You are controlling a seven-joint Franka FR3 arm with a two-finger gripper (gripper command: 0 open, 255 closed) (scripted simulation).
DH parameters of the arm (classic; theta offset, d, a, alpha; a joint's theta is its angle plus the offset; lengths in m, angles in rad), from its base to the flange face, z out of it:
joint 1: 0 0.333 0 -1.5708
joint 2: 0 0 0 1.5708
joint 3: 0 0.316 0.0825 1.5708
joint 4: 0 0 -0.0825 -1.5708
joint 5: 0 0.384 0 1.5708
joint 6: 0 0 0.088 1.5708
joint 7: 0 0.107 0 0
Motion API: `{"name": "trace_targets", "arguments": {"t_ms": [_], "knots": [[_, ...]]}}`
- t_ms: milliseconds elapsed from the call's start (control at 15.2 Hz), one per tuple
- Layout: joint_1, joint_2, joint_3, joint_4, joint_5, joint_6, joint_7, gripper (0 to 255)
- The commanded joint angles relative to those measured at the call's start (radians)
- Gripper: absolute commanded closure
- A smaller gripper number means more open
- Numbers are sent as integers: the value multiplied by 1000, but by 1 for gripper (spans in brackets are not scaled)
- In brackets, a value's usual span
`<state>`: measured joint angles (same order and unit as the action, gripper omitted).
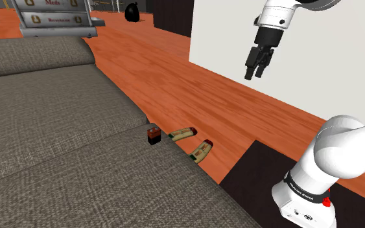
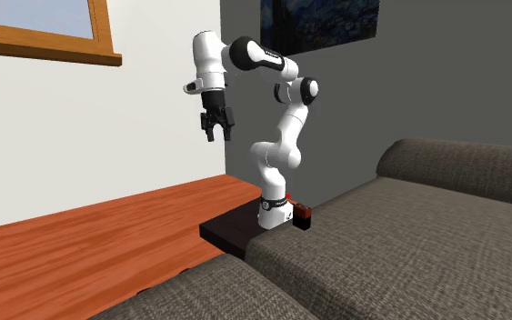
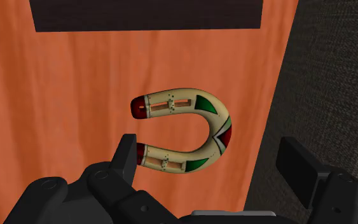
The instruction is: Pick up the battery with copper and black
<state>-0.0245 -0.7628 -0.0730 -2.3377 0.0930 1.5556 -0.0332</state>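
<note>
The battery (image 1: 152, 135) is a small dark block with a copper-red top, upright at the edge of the grey sofa seat (image 1: 58, 149). In the second exterior view the battery (image 2: 303, 215) stands beside the arm's base. My gripper (image 1: 257, 68) hangs high over the wooden floor, well to the shoulder view's right of the battery and far above it, fingers pointing down. The gripper (image 2: 215, 127) is open and holds nothing. In the wrist view the gripper (image 3: 212, 167) looks down on a cream horseshoe-shaped object (image 3: 196, 130), and its fingers (image 3: 125, 156) stand wide apart.
The horseshoe-shaped object (image 1: 190, 144), cream with red and green marks, lies on the orange wooden floor (image 1: 174, 71) against the sofa's edge. A black stand base (image 1: 265, 175) carries the arm. A white wall (image 1: 317, 58) rises behind. A signed shelf (image 1: 51, 16) stands far back.
</note>
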Motion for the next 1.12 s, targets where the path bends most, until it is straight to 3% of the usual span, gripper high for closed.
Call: {"name": "trace_targets", "arguments": {"t_ms": [0,528,1056], "knots": [[0,0,0,0,0,0,0,0],[58,65,192,5,98,98,203,0],[95,216,382,90,145,203,406,0]]}}
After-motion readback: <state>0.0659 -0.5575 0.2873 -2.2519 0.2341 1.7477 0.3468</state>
